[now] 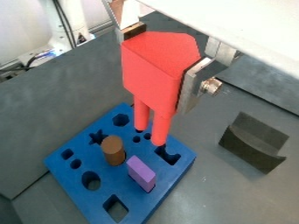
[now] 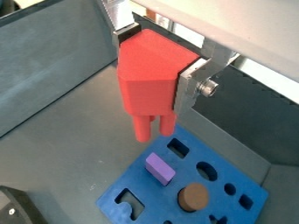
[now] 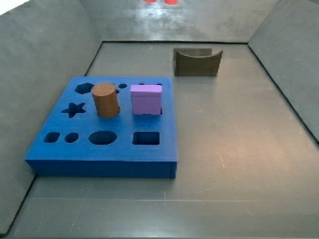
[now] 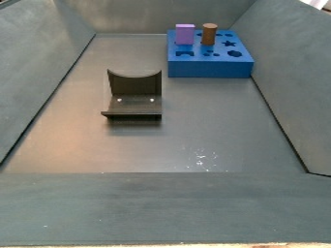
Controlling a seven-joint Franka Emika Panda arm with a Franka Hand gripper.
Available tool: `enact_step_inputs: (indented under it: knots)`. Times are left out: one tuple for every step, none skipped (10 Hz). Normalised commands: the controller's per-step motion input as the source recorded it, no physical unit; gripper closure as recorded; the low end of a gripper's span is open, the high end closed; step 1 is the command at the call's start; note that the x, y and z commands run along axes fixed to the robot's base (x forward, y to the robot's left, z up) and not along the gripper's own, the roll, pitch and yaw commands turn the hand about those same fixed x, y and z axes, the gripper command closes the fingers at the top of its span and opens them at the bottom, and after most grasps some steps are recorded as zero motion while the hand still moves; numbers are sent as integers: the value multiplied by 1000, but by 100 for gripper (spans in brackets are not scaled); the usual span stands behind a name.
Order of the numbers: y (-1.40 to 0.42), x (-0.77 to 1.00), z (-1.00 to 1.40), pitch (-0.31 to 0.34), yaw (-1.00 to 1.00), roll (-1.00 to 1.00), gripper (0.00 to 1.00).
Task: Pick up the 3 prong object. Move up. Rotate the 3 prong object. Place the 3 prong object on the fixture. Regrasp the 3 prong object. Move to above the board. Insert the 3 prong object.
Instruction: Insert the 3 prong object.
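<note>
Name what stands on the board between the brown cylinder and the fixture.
The purple cube stands on the board beside the brown cylinder, towards the fixture, in a side view; beyond it, bare floor.

One pincer [image 1: 176,77], above board, clamped on one 3 prong object [image 1: 155,66]. One board [image 3: 75,149], blue. One fixture [image 3: 197,62]. One brown cylinder [image 3: 106,100], one purple cube [image 3: 147,99], both standing in board.

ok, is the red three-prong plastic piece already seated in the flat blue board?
No: in a wrist view the red three-prong plastic piece hangs clamped in the gripper, its prongs clear above the flat blue board.
</note>
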Motion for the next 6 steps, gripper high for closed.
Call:
enact_step_inputs:
  knots:
    - [0,-131,-220,-159,-780,-100,100]
    - [14,-257,-180,-179,-734,-90,100]
    - [66,-286,-183,-171,-691,-86,100]
    - [114,-234,-206,-167,-663,-89,100]
    - [71,-271,-71,-61,-400,0,100]
    - [257,-91,-137,0,-369,0,100]
